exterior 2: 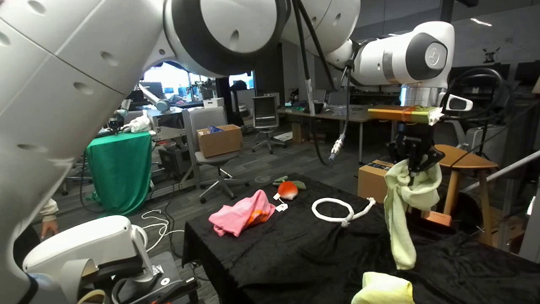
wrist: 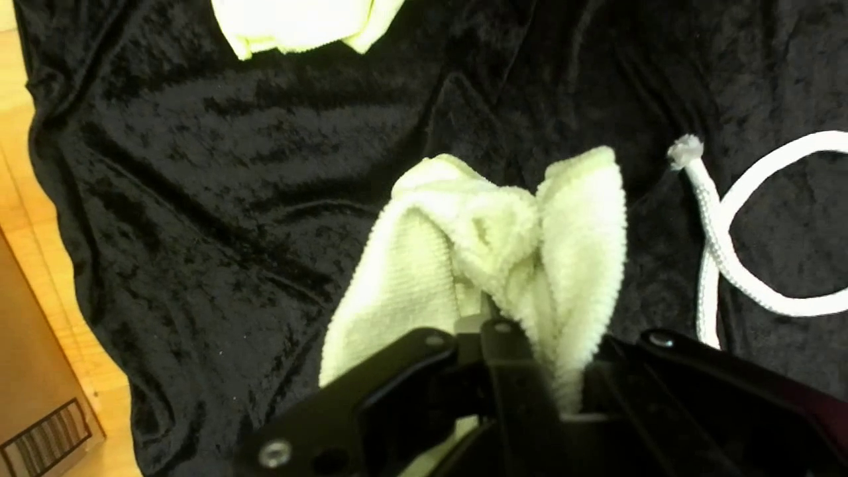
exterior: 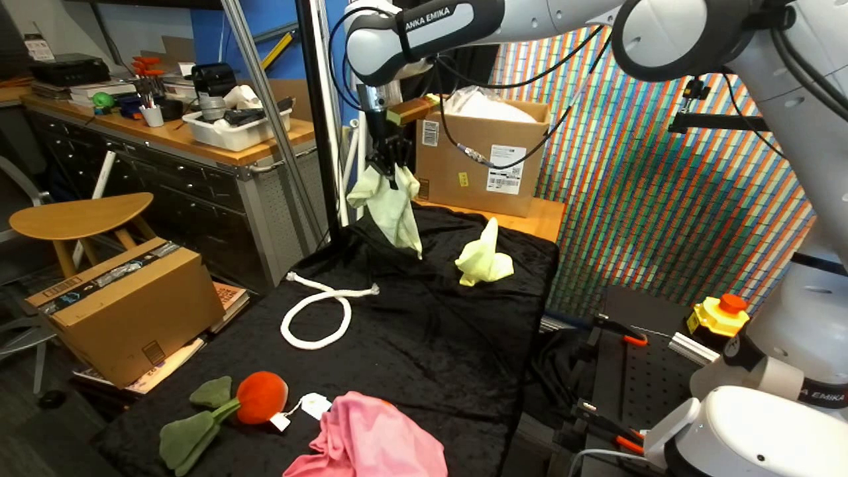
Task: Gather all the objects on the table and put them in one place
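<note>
My gripper (exterior: 393, 175) is shut on a pale green cloth (exterior: 395, 218), which hangs below it over the far end of the black-covered table (exterior: 424, 361). In an exterior view the gripper (exterior 2: 413, 171) and hanging cloth (exterior 2: 400, 236) show too; the wrist view shows the cloth (wrist: 411, 271) bunched between the fingers. A yellow cloth (exterior: 485, 262) lies nearby on the table, partly seen in the wrist view (wrist: 298, 23). A looped white rope (exterior: 313, 345) lies mid-table. A red plush vegetable with green leaves (exterior: 262, 399) and a pink cloth (exterior: 381, 440) lie at the opposite end.
A large cardboard box (exterior: 480, 149) stands on a wooden surface just beyond the table, near the gripper. A metal post (exterior: 275, 119) rises beside that end. Another cardboard box (exterior: 129, 311) and a wooden stool (exterior: 79, 215) stand off the table's side.
</note>
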Available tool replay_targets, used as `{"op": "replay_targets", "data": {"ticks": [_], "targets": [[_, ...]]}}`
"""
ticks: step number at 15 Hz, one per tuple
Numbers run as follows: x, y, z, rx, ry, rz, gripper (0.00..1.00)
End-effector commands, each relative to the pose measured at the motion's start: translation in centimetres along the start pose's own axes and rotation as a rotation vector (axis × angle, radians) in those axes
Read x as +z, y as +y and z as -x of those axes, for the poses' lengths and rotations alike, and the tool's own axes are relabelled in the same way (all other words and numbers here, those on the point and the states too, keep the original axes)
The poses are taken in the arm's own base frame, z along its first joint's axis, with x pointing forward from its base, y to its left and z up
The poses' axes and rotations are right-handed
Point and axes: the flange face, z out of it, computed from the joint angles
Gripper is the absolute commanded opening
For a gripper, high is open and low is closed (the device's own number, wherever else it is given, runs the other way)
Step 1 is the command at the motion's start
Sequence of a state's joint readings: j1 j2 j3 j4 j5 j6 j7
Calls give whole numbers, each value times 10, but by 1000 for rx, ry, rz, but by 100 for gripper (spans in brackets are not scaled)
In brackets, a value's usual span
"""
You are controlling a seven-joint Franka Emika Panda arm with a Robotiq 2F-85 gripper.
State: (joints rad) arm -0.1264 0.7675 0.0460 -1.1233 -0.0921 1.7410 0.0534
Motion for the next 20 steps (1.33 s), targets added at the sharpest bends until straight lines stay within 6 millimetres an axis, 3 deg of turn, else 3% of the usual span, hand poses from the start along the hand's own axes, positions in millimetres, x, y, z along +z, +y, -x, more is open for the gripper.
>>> {"op": "replay_targets", "data": {"ticks": [1,6,11,15,19,20], "targets": [[-13,5,43,-11,-29,-67,8],[-9,6,86,35,-43,-143,8],[14,16,135,62,-49,-214,9],[45,34,178,171,-50,-210,9],[99,58,221,384,-15,-190,9],[112,62,222,434,1,-189,9]]}}
